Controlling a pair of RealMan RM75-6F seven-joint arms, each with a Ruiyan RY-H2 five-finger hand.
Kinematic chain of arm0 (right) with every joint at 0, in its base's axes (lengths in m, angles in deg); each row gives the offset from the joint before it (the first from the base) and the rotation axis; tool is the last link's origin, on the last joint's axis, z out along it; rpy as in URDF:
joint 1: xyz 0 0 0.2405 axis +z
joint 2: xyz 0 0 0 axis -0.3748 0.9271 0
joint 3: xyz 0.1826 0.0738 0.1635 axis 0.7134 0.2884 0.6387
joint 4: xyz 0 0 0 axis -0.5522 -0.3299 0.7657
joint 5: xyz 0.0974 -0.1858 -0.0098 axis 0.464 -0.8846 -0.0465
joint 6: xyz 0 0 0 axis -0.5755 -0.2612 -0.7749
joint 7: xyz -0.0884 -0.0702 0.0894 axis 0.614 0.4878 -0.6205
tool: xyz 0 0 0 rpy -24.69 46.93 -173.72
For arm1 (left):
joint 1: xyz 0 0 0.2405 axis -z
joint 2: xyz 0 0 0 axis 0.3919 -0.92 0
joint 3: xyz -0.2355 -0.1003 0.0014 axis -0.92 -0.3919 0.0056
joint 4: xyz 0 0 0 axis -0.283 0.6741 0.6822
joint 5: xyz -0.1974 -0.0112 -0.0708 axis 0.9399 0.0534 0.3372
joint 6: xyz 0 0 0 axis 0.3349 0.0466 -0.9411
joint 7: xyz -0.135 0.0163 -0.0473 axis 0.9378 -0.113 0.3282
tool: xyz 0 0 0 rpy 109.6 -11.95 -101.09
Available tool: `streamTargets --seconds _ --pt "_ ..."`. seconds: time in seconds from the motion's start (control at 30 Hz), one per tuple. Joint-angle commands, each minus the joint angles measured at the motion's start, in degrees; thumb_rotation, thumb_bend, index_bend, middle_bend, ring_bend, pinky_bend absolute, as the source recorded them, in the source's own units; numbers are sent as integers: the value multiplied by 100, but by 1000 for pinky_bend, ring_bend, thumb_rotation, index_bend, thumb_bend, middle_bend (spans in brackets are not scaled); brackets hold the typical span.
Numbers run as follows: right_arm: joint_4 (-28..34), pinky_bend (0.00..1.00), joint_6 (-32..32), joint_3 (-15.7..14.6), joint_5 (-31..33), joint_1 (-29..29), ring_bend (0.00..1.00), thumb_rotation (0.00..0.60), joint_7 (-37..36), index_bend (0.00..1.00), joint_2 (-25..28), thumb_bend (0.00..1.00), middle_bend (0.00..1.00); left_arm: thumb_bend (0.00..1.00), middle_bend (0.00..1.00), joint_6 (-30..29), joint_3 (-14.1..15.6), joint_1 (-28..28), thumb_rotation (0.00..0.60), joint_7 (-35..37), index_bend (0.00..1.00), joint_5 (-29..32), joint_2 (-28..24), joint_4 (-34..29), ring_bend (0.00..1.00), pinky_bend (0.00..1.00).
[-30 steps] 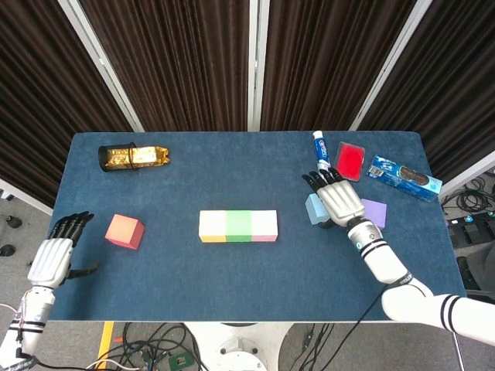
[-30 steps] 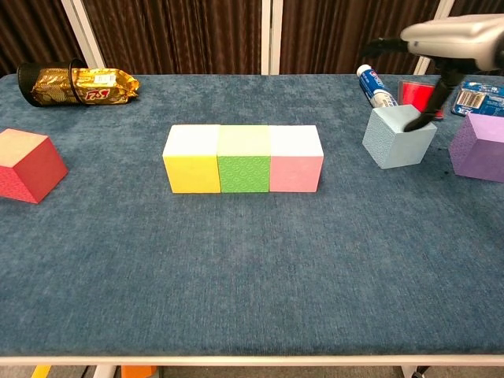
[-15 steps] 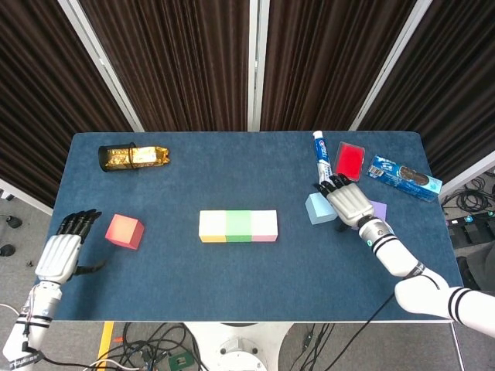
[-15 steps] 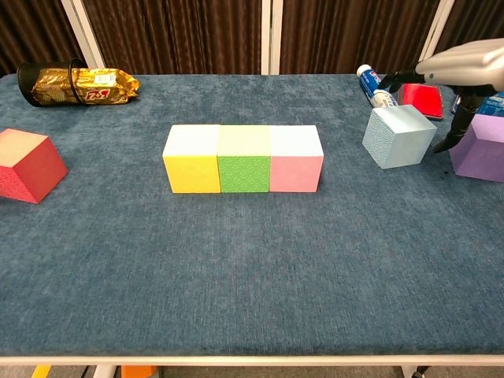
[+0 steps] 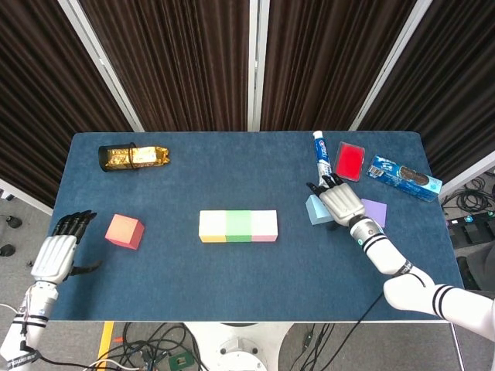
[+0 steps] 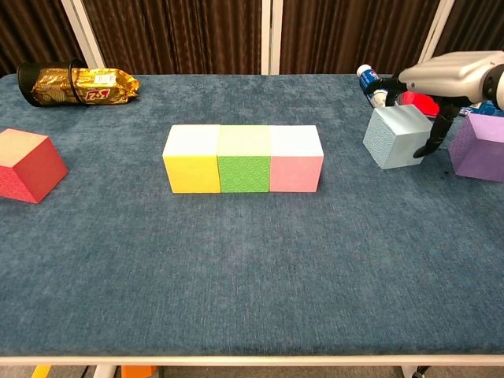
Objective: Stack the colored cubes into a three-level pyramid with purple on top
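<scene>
A yellow cube (image 5: pixel 213 226), a green cube (image 5: pixel 238 226) and a pink cube (image 5: pixel 264 226) stand touching in a row mid-table. The red cube (image 5: pixel 124 230) sits alone at the left. The light blue cube (image 6: pixel 398 135) and the purple cube (image 6: pixel 478 146) stand apart at the right. My right hand (image 5: pixel 340 202) hovers flat over the blue cube's right part, fingers spread, with its thumb (image 6: pixel 433 135) hanging down in the gap between blue and purple. It grips nothing. My left hand (image 5: pixel 56 253) hangs empty off the table's left edge, left of the red cube.
At the back left lies a gold snack pack (image 5: pixel 133 156) in a black holder. Behind the right hand stand a toothpaste tube (image 5: pixel 321 152), a red box (image 5: pixel 349 160) and a blue cookie pack (image 5: pixel 404 178).
My right hand drew back right off the blue cube, then came left again over its right side. The thumb now hangs beside the cube. No cube has moved.
</scene>
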Motion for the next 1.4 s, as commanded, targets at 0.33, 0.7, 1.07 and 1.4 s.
streamTargets --seconds 0.33,0.7,1.07,1.4 --pt "446 0 602 309 -109 -169 34 600 -42 0 182 101 540 169 65 79 -37 114 600 195 82 -73 77 333 0 61" --pt "2154 0 505 871 1251 299 66 600 632 0 976 101 580 168 65 23 -34 143 600 308 82 -150 87 343 0 61" --pt "3066 0 676 783 3620 1574 70 600 2012 0 1077 102 578 168 65 -139 30 57 600 637 82 -262 95 456 0 61" --pt "2980 0 1069 641 4664 2413 70 600 2591 0 500 103 578 169 65 -243 66 -8 600 910 82 -327 112 607 0 61"
